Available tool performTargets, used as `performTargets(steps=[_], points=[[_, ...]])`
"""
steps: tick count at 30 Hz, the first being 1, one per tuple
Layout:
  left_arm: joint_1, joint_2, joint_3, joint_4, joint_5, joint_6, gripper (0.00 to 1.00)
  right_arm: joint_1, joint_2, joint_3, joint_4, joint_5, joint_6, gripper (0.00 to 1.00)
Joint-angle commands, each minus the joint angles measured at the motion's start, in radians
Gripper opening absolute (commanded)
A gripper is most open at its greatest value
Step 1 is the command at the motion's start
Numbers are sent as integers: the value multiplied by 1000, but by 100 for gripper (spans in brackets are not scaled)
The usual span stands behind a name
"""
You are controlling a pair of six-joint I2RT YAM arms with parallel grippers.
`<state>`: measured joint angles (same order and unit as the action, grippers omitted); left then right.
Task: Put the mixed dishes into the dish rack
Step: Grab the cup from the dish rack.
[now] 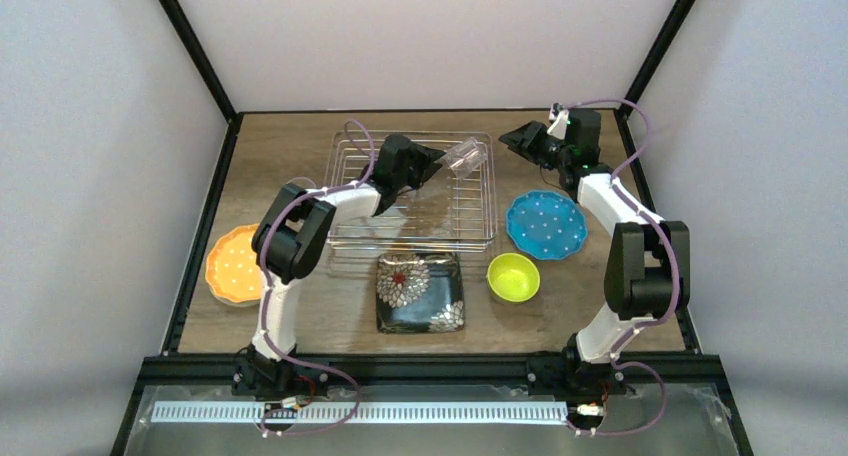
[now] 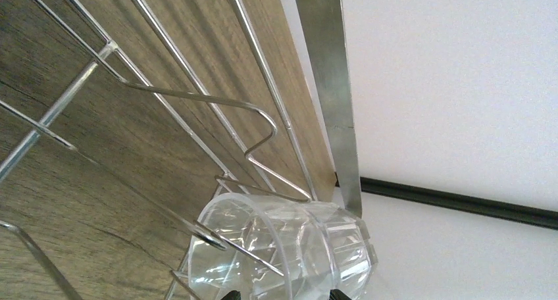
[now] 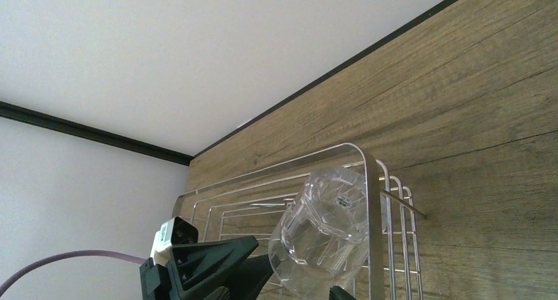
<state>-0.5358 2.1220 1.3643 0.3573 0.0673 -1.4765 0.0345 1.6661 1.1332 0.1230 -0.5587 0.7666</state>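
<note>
Currently, your left gripper is open at the mouth of the clear glass cup, which leans down inside the far right corner of the dish rack, while your right gripper stands nearby with jaws apart, empty.

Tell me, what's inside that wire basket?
One clear glass cup, tilted at the far right corner just beyond the open left pincer. The left arm covers part of the wire basket, hiding anything beneath.

Clear glass cup aslant just beyond the left gripper's open black fingers, at the dish rack's corner rail.
</note>
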Motion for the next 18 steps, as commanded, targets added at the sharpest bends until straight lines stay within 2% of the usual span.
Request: performTargets(steps=[1, 18], points=[[-13, -27, -23, 63, -20, -30, 78, 5, 24, 20, -1, -4, -7, 89], [-17, 37, 63, 64, 32, -13, 78, 5, 38, 22, 7, -7, -4, 88]])
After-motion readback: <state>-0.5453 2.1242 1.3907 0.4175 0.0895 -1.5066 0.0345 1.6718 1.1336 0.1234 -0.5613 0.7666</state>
